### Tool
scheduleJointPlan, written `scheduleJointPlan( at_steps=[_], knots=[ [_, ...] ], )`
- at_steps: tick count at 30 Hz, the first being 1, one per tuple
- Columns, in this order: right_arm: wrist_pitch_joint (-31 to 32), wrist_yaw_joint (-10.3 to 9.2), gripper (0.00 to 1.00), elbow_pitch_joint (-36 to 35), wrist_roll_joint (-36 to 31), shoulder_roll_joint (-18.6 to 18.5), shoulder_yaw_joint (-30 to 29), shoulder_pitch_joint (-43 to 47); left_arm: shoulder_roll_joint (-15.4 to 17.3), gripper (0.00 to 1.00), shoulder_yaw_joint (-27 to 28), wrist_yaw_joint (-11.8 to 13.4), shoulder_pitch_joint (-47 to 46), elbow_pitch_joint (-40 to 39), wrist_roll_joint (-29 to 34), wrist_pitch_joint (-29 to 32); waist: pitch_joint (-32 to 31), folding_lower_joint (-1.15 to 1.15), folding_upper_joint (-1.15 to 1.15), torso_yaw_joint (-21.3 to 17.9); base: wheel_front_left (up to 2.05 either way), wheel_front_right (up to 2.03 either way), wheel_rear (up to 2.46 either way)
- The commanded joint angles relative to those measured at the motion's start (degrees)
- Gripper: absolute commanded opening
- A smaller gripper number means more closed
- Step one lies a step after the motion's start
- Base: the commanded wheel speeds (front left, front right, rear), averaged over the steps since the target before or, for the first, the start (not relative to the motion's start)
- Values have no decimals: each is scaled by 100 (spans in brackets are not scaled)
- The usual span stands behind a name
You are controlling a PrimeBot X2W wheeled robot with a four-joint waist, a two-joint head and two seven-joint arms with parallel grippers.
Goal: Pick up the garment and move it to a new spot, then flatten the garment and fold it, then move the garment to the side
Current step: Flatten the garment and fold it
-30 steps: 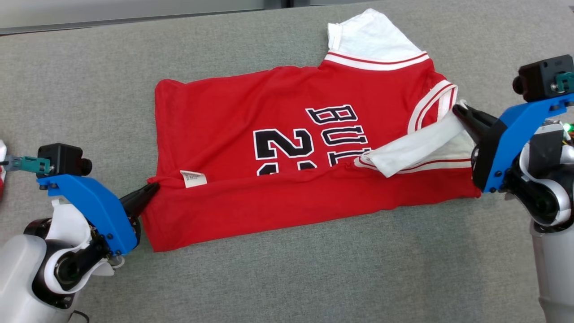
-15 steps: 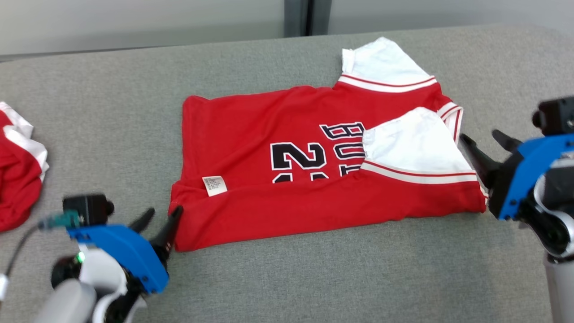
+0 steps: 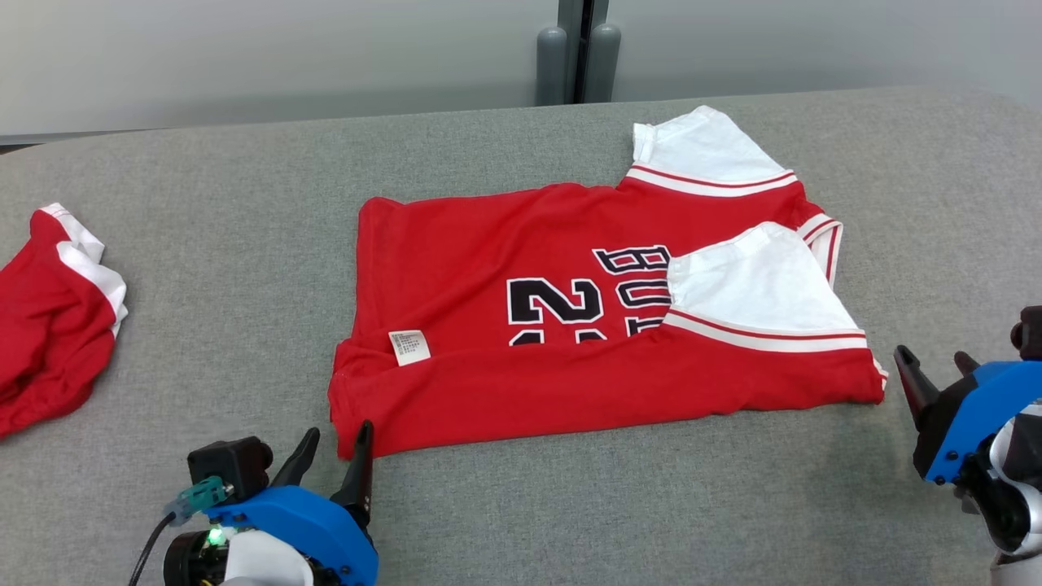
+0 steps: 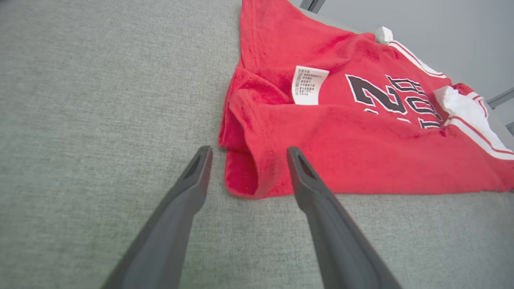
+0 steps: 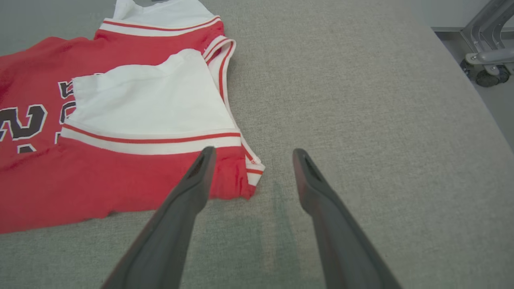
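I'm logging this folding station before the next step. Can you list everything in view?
jersey: one, red with white sleeves and black lettering, partly folded at the table's middle
care label: one, white, near the jersey's left end
second garment: one, red and white, bunched at the table's left
table: one, grey fabric top
posts: two, grey, behind the table
wheeled stand: one, grey, on the floor beyond the table
left gripper: one, dark fingers, blue mount, open, by the jersey's near-left corner
right gripper: one, same colours, open, beside the jersey's near-right corner

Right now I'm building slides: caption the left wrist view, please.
Open left gripper at the corner of the half-folded red jersey on grey table.
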Motion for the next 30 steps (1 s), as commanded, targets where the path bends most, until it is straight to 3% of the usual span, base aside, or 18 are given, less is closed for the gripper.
scheduleJointPlan(
  at_steps=[1,10,23,24,25,26,30],
  knots=[
    [-102,1,100,115,-63,35,-69,-29,-18,100,-44,29,-93,36,77,-45,-3,1,1,1,0,0,0],
    [-713,1,100,1034,-445,247,-322,-472,-151,100,-300,144,-465,635,424,-94,158,1,1,39,0,0,0],
    [-681,1,100,2153,-405,370,-332,-878,-518,100,-634,-156,-835,1744,408,92,411,1,1,61,0,0,0],
    [-677,1,87,2233,-373,380,-301,-877,-532,60,-662,-190,-837,1806,397,129,415,1,1,67,0,0,0],
    [-659,2,6,2296,-338,392,-258,-879,-542,26,-681,-226,-849,1852,392,148,417,1,1,71,0,0,0],
    [-649,2,0,2337,-316,398,-210,-881,-558,0,-696,-276,-865,1892,363,168,415,1,1,75,0,0,0],
    [-782,1,0,2267,-194,385,-184,-850,-569,0,-703,-401,-881,2010,337,58,367,1,1,102,0,0,0]
  ],
)
